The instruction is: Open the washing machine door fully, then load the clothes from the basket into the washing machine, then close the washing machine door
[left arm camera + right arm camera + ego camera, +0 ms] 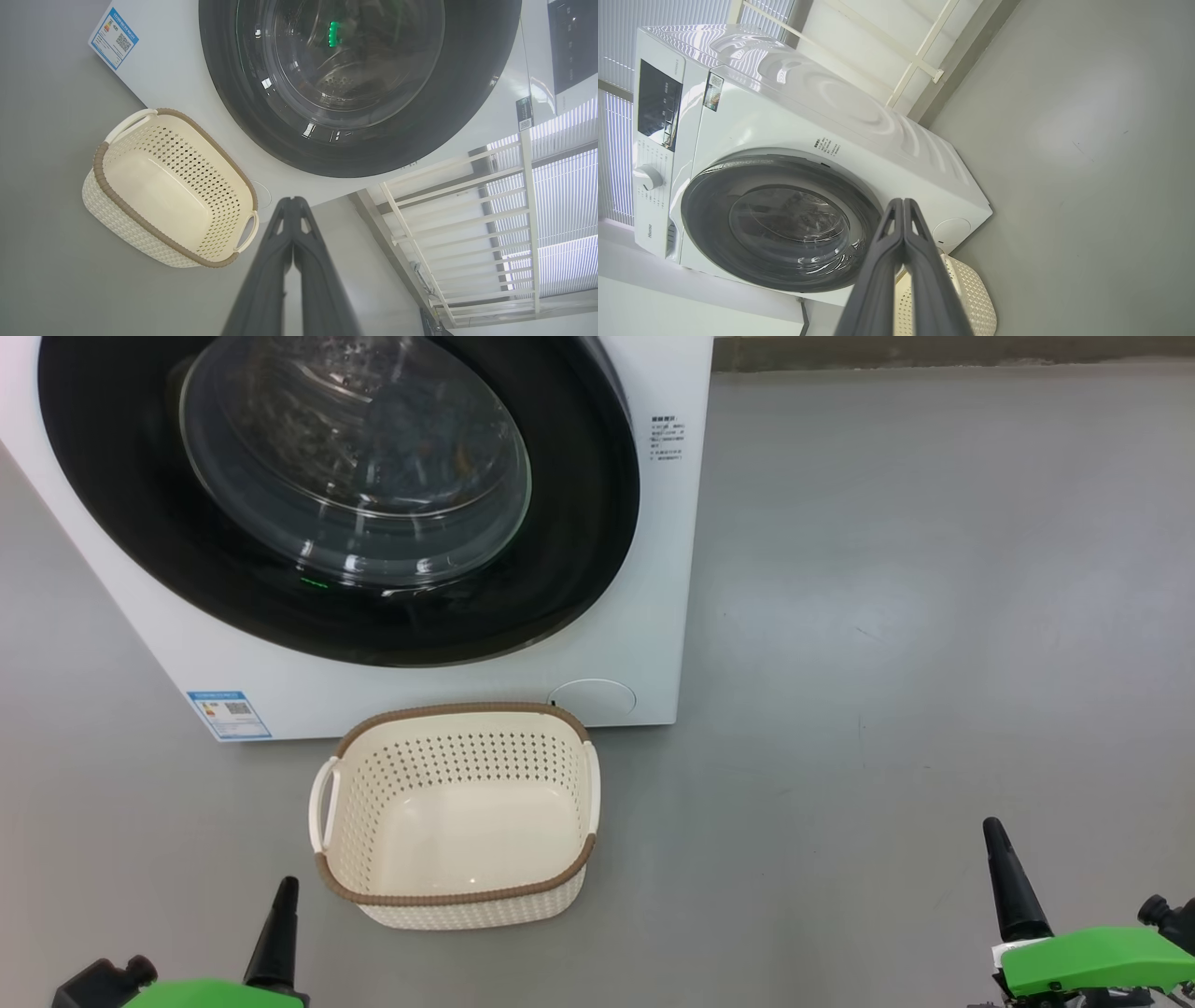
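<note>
The white washing machine (658, 579) stands ahead with its round black-rimmed door (579, 523) shut flat against the front. Behind the glass bowl lies a dim, dark bluish heap (411, 425) that looks like the clothes. The cream basket (467, 915) sits on the floor just in front of the machine, and its inside is bare. My left gripper (285, 889) is shut and low, just left of the basket. My right gripper (994, 831) is shut, far to the right of it. The wrist views show the left gripper (292, 200) and the right gripper (902, 201) with fingers pressed together, holding nothing.
Grey floor (934, 616) spreads wide to the right of the machine. A round white service flap (593, 697) sits at the machine's lower right, right behind the basket. A white railing (467, 210) and window blinds stand beyond the machine. A blue label (229, 713) marks its lower left corner.
</note>
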Motion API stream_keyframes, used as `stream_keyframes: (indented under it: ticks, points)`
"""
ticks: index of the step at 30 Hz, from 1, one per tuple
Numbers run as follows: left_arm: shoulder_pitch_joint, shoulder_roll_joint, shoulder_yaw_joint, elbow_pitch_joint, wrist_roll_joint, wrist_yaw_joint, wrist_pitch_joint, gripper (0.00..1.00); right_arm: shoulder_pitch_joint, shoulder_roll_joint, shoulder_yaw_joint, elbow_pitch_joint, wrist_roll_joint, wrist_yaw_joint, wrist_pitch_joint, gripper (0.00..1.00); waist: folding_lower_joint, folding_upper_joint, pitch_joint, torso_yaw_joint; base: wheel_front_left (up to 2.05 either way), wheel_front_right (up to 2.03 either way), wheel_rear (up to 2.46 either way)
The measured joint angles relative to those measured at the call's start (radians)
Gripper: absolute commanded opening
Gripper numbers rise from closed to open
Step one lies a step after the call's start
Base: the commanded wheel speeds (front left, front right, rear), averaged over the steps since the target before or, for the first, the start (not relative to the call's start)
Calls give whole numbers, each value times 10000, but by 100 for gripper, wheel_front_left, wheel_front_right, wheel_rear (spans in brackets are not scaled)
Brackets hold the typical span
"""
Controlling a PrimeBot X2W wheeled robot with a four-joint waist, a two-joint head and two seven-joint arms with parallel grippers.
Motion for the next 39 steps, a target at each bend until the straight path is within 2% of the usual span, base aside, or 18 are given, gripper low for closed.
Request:
stream_keyframes:
  ticks: [39]
  points:
    - [-254,-167,763,130,-3730,0,1120,0,-153,-15,13,169,4403,-75,1160,0,-1,0,-90,-308,0,0,0]
